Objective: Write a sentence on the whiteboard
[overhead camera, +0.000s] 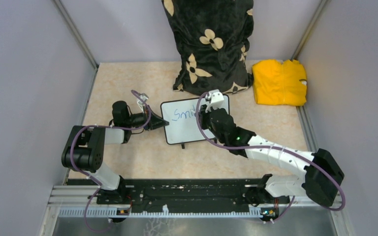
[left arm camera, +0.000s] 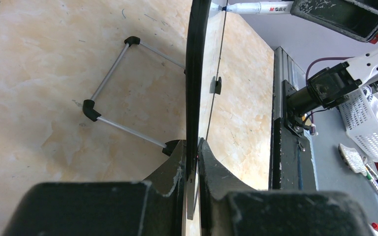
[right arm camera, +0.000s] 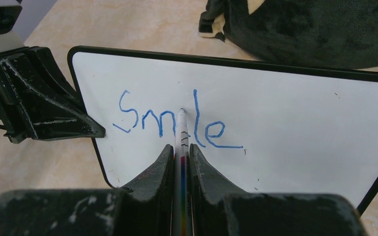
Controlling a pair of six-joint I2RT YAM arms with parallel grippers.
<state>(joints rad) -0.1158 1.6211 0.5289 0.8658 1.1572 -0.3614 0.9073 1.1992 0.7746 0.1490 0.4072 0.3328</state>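
Wide first: the pale stone-pattern table (overhead camera: 128,162), a big black floral bundle (overhead camera: 211,44) at the back and a yellow cloth (overhead camera: 279,82) beside it on the right. In the middle stands the whiteboard (overhead camera: 179,129), propped on its wire stand (left arm camera: 113,93). Its face leans up toward the arms and its long axis runs left to right.

The left gripper (left arm camera: 191,142) comes in from the board's left short edge. Its jaws are nearly shut, pinching the frame edge-on, and that steadies the board.

The right gripper (right arm camera: 180,146) faces the writing surface square on. Its fingers are squeezed to a narrow slot around the marker (right arm camera: 181,137). The marker's long axis points straight ahead out of the jaws, and its tip sits on the board.

The sentence (right arm camera: 195,118) so far reads "Smile" in blue, high on the left part of the face. The tip touches right between the "m" and the tall "l", on the "i".

Here's what matters for the next stroke, as I judge it. Bare board lies to the right of the "e" and below the word, so the pen has to lift and travel that way. That's the right arm's job, and it is the arm on that side.

The only container is a white basket (left arm camera: 369,123), off the table in the left wrist view. What's in it is too unclear to call.
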